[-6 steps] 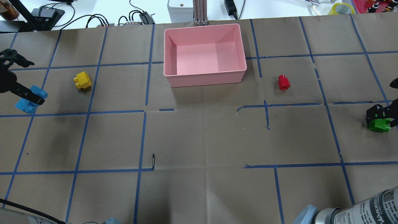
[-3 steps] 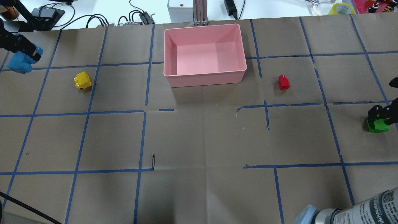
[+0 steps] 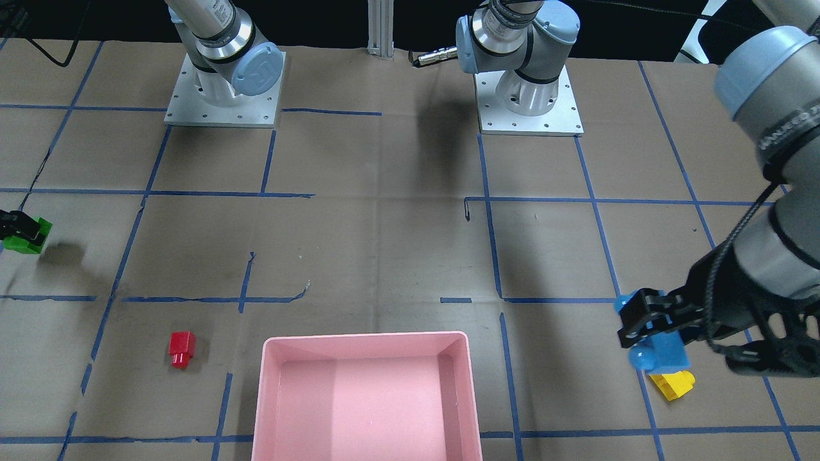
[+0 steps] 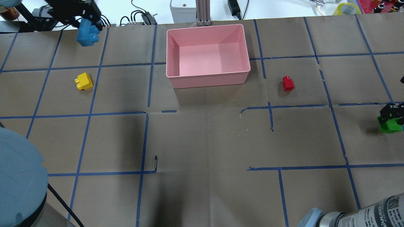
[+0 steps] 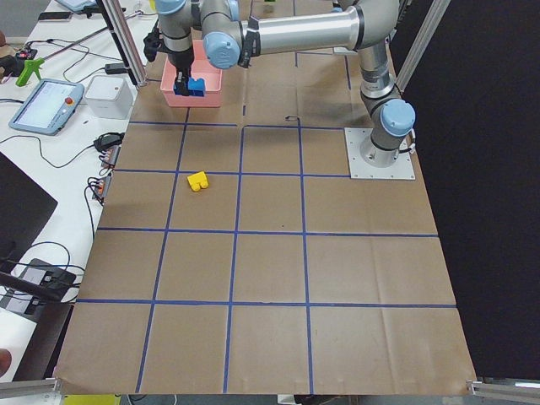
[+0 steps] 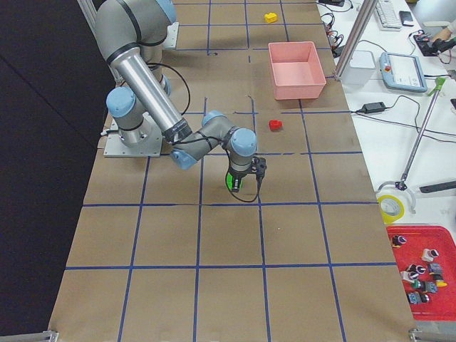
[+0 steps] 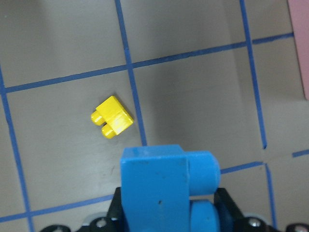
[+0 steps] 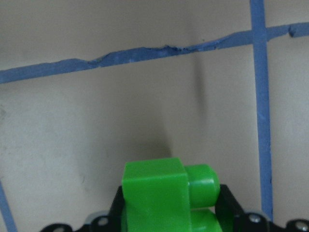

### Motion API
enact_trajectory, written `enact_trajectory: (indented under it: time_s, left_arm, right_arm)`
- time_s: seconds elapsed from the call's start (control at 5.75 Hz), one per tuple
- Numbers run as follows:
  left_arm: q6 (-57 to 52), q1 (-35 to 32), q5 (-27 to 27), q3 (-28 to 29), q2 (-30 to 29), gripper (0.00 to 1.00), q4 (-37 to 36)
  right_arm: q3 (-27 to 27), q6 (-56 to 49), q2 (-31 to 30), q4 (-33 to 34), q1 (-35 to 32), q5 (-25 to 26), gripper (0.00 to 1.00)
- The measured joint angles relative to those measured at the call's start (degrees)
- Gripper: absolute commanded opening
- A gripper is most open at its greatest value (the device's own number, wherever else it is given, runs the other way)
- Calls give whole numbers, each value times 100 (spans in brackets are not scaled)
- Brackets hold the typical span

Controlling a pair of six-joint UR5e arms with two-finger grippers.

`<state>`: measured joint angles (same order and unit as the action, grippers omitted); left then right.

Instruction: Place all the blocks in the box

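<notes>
blue brick [image 4: 87, 35] gripped in left tool [image 4: 88, 24], arm high above table [image 4: 202, 142]; green brick [image 4: 390, 125] gripped in right tool [image 4: 391, 114], low.

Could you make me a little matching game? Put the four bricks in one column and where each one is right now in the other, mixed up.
1. light-blue brick
2. green brick
3. yellow brick
4. red brick

A. on the table, robot's right of the box
B. held by the left gripper
C. on the table, robot's left of the box
D. held by the right gripper

Pairs: 1-B, 2-D, 3-C, 4-A
</notes>
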<state>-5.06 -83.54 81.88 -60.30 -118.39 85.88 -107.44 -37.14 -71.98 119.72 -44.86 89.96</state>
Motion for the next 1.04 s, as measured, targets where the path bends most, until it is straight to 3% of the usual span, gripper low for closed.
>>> enact_trajectory:
  time_s: [0.35,0.52,0.7,1.04]
  left_arm:
    - [1756,-1138,152,991,-1098,35,-111]
    - [2274,-1450,185,1182,-1581,47,-356]
    - [2586,-1640,197,1218,-1924,96,-642]
    - [2718,-1748,212,1211,-2067,99,-728]
  right_arm:
    - [628,-87,-124,-707,-305,-95,3]
    - [917,-226,-127,-756,-800,-279,2]
    - [1282,-331,-112,-779,-1414,-586,1]
    - [1916,-351,39,-715,-2399,-1746,1]
